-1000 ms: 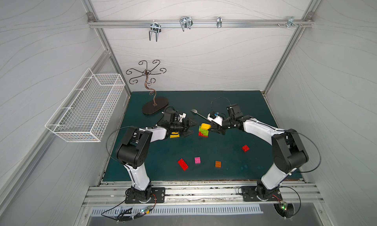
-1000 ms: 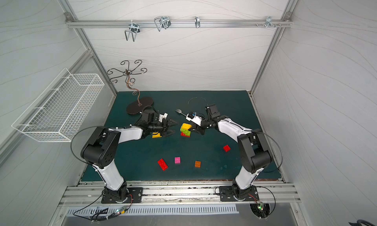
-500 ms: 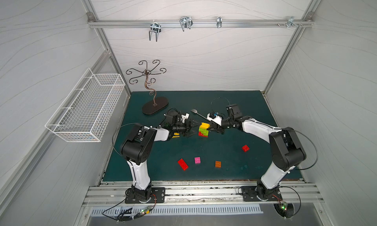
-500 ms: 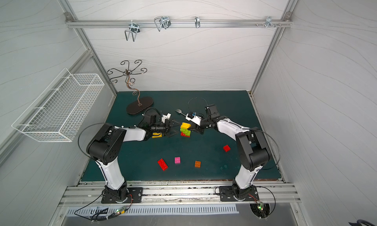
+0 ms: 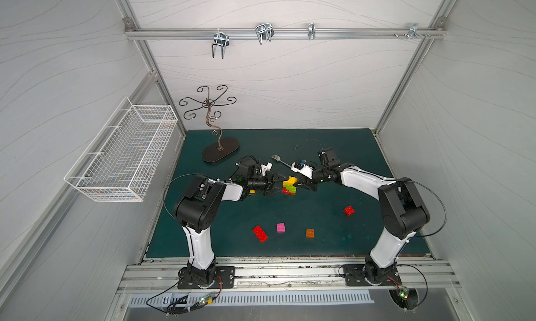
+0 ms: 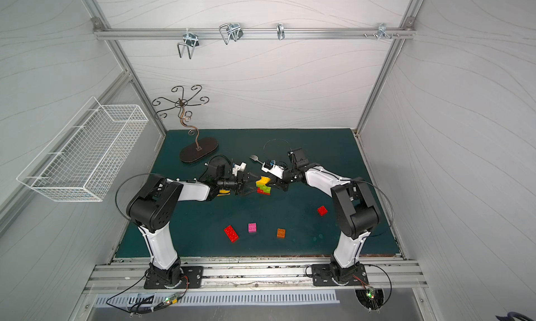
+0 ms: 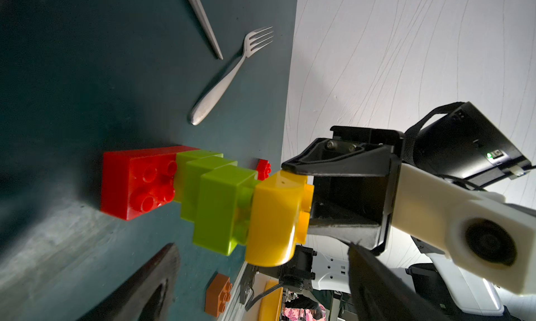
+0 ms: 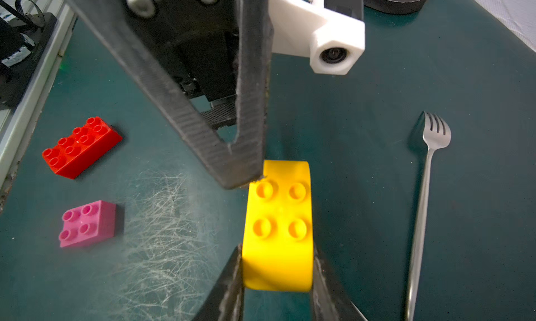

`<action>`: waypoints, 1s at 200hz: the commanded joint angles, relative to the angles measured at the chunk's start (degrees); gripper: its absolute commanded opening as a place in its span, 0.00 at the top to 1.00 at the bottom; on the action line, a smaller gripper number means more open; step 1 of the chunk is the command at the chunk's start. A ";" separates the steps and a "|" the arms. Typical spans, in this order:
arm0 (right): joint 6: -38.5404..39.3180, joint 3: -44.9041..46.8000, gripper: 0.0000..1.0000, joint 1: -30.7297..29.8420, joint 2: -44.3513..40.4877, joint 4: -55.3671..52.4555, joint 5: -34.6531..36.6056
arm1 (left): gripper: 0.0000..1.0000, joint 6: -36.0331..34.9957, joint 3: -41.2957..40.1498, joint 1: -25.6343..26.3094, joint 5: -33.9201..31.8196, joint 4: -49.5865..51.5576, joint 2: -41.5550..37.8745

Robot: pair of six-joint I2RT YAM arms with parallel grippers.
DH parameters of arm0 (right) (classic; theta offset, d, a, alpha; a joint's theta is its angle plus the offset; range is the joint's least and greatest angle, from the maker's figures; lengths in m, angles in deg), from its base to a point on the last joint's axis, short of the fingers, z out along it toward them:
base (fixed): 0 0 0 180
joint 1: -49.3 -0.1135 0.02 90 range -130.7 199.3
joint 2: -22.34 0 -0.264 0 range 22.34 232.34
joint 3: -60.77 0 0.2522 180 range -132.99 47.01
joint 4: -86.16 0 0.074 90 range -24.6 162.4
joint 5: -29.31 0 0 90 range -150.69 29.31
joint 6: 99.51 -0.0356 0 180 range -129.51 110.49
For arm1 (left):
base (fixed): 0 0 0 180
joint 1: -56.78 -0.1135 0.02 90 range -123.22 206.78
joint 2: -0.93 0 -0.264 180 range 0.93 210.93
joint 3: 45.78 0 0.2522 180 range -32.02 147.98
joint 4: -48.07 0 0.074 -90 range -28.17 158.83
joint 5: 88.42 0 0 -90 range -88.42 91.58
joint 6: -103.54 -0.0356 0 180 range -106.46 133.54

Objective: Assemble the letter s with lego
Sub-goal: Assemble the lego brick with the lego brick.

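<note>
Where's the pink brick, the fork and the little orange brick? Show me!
pink brick (image 5: pixel 280 227): in a top view, on its studded top.
fork (image 7: pixel 216 92): in the left wrist view, on its handle.
orange brick (image 5: pixel 310 232): in a top view, on its studded top.

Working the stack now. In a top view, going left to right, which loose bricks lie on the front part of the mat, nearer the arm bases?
long red brick → pink brick → orange brick → small red brick, which lies a little farther back than the others.
</note>
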 commanded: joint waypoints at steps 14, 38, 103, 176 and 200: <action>0.87 -1.29 0.81 -0.35 1.12 -2.72 0.29 | 0.09 1.02 2.13 0.32 1.54 -3.65 1.05; 1.30 -1.62 0.81 -0.34 1.11 -3.68 0.28 | 0.10 0.83 2.32 0.32 1.63 -3.40 1.25; 1.18 -2.36 0.81 -0.61 1.53 -4.91 0.62 | 0.18 1.49 2.75 0.54 1.80 -4.34 1.97; 2.17 -3.31 0.81 -0.88 2.09 -6.82 1.37 | 0.25 1.47 2.69 0.59 2.02 -4.54 2.29; 3.06 -3.12 0.81 -1.14 2.02 -7.50 1.90 | 0.25 1.58 2.75 0.59 2.09 -4.65 2.58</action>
